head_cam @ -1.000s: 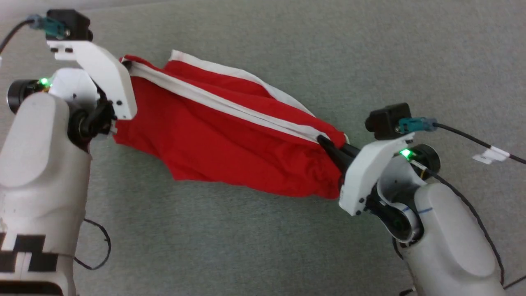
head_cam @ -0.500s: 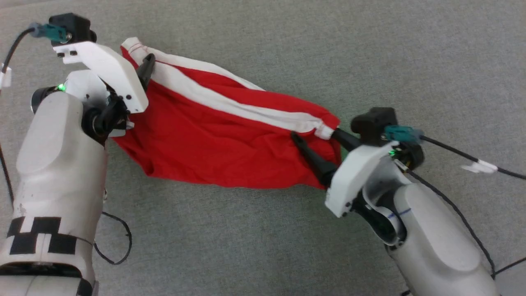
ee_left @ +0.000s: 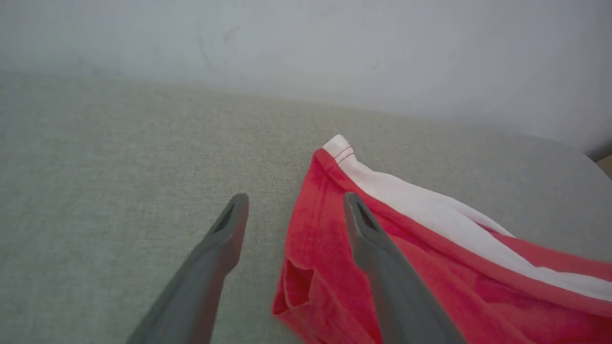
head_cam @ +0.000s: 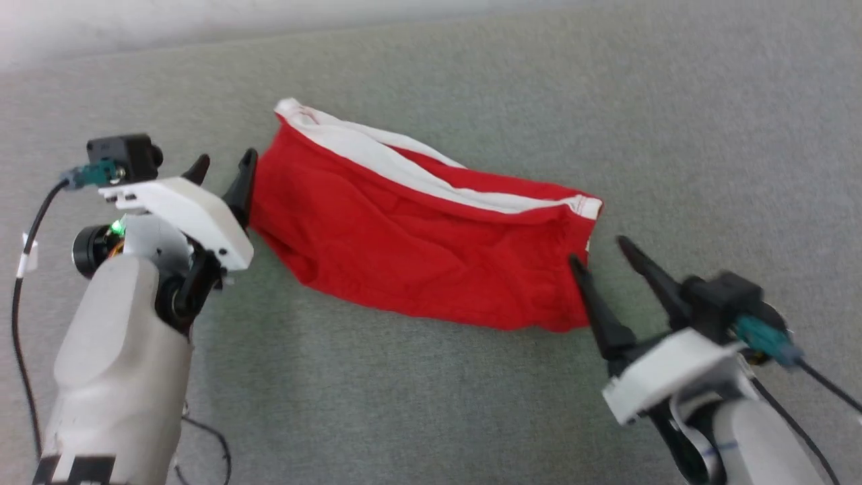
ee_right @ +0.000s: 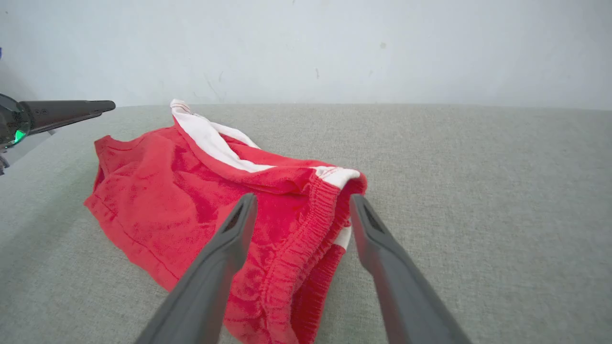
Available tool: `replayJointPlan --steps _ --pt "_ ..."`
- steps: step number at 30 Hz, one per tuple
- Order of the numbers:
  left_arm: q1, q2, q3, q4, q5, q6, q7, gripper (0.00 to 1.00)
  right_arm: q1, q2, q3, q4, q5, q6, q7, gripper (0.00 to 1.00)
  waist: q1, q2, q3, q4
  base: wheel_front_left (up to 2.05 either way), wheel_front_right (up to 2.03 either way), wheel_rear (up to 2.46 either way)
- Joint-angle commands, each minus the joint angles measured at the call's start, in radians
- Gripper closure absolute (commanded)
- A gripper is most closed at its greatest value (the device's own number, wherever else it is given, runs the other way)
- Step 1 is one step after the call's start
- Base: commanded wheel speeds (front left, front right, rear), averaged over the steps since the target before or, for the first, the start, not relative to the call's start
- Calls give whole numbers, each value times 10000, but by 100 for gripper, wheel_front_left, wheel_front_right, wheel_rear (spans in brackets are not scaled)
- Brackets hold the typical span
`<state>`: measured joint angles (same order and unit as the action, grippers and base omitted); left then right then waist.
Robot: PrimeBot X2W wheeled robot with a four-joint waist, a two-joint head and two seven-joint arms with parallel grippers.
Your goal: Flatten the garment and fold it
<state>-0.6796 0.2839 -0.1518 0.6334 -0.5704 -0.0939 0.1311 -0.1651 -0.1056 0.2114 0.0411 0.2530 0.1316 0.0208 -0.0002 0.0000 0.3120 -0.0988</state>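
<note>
Grey fabric surface [head_cam: 673, 101] beneath both arms. The left gripper [head_cam: 226, 158] is spread wide and empty, one finger at the left edge of the garment [head_cam: 417, 249]. The right gripper [head_cam: 597, 250] is equally wide and empty, just beside the waistband end. The garment lies rumpled between them.

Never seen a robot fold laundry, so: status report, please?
Left gripper open, at red shorts' leg end. Right gripper open, at waistband end. Shorts rumpled on grey surface, unfolded. No obstruction seen.
</note>
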Motion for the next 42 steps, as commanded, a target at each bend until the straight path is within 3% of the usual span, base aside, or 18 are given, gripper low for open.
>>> replayJointPlan --steps 1,8,14,25,26,28,32,42 --pt "183 85 1 -261 0 51 84 0 218 69 -142 -257 -227 -9 -106 0 2 0 -494 367 0 0 0" --pt "659 893 -445 -1873 -184 1 2661 0 1305 359 -584 -1872 -1229 -9 75 0 2 0 -644 173 0 0 0" --pt "655 1461 -642 -1973 -584 47 4882 0 1599 488 -470 -2552 -1302 -9 280 0 2 0 -356 -404 0 0 0" --pt "800 1230 -1186 -749 -632 258 5983 0 1542 546 -372 -2452 -1151 -9 395 0 2 0 152 -904 0 0 0" --pt "835 1178 -1288 -647 -599 234 6015 37 1539 547 -377 -2430 -1139 -9 449 0 2 0 173 -913 0 0 0" --pt "963 985 -1435 -456 -666 176 6100 100 1554 549 -424 -2382 -1091 -9 617 0 2 0 180 -904 0 0 0" --pt "1196 647 -1615 -346 -846 37 6019 100 1596 550 -542 -2216 -968 -9 1407 0 2 0 88 -768 0 0 0" --pt "1345 345 -1226 -1452 -633 214 3507 100 680 -108 -27 -1204 -120 -9 3848 0 2 0 -132 -11 0 0 0"
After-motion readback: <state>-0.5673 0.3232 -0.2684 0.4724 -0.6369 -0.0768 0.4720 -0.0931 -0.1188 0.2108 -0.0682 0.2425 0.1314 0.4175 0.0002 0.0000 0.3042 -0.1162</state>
